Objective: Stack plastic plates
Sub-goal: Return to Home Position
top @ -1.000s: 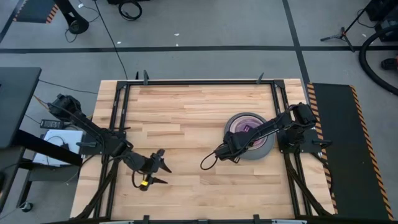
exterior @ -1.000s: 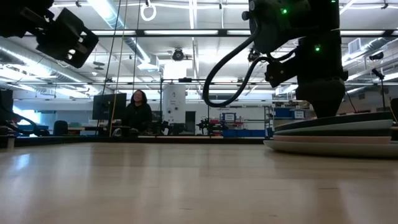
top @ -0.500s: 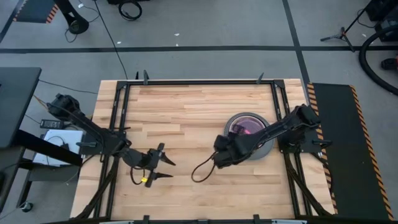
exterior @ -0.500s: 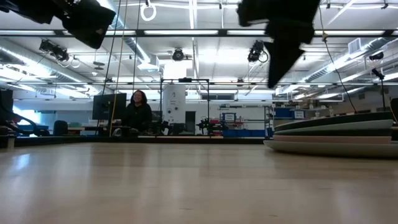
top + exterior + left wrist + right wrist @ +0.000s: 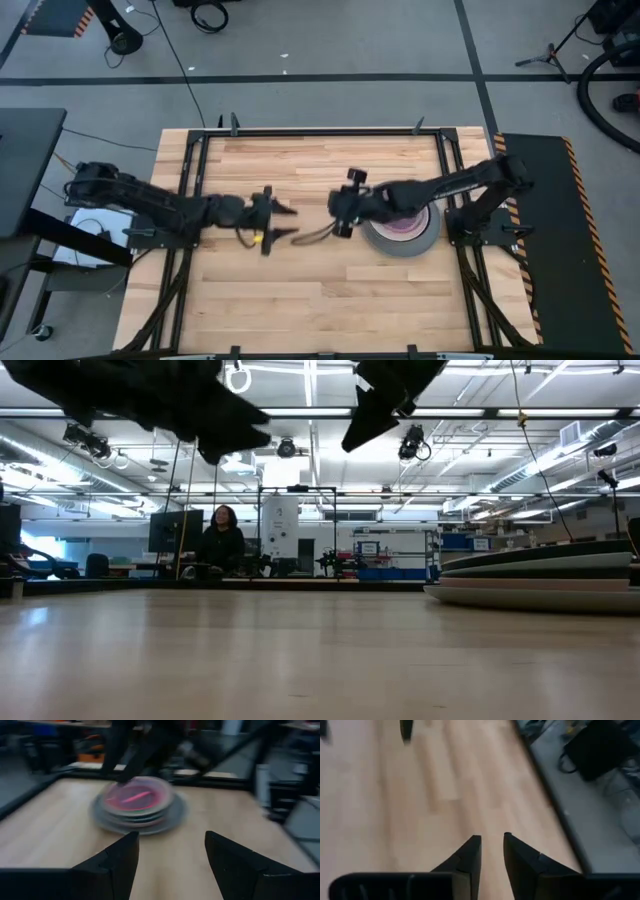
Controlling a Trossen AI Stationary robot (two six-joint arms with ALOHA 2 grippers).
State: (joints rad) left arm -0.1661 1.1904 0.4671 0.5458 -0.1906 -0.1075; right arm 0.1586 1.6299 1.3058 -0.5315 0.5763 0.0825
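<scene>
The plastic plates sit in one stack on the right half of the table. A large grey plate is at the bottom and a pink one on top. The stack also shows in the left wrist view and at the low view's right edge. My left gripper hangs open above the table's middle, pointing at the stack. My right gripper hovers just left of the stack, facing my left gripper. Its fingers stand a narrow gap apart with nothing between them.
Bare wood lies all around the stack, framed by a black metal rail. Both grippers sit high in the low view, the left gripper and the right gripper. A person sits far behind the table.
My left gripper has swung from the near left part of the table toward the far edge and right, to the middle. My right gripper has drawn off the stack's near side, moving left and toward the far edge. The stack has stayed put.
</scene>
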